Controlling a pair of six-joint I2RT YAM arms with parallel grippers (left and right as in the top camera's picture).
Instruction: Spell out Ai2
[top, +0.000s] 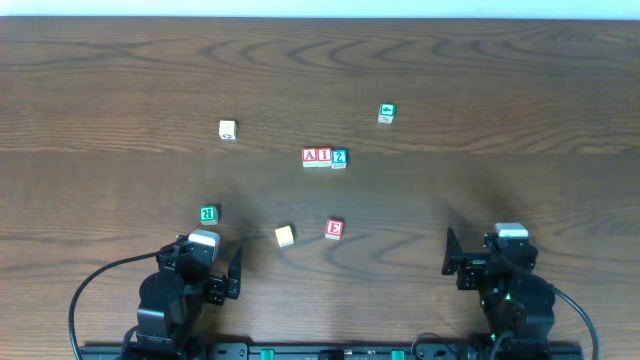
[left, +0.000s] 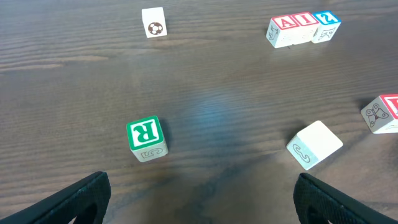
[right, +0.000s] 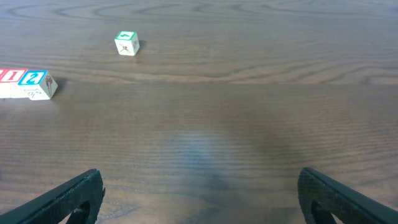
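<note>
Three letter blocks stand touching in a row at the table's middle: a red A block (top: 310, 156), a red I block (top: 324, 156) and a blue 2 block (top: 339, 158). The row also shows in the left wrist view, with A (left: 283, 28), I (left: 303, 25) and 2 (left: 326, 25). In the right wrist view the 2 block (right: 37, 84) sits at the left edge beside the I block (right: 11, 81). My left gripper (left: 199, 205) is open and empty near the front left. My right gripper (right: 199, 202) is open and empty near the front right.
Loose blocks lie around: a green R block (top: 208, 213), a yellow-topped block (top: 285, 235), a red E block (top: 334, 228), a white block with a ball picture (top: 227, 129) and a green-topped block (top: 386, 113). The table (top: 500, 150) is dark wood.
</note>
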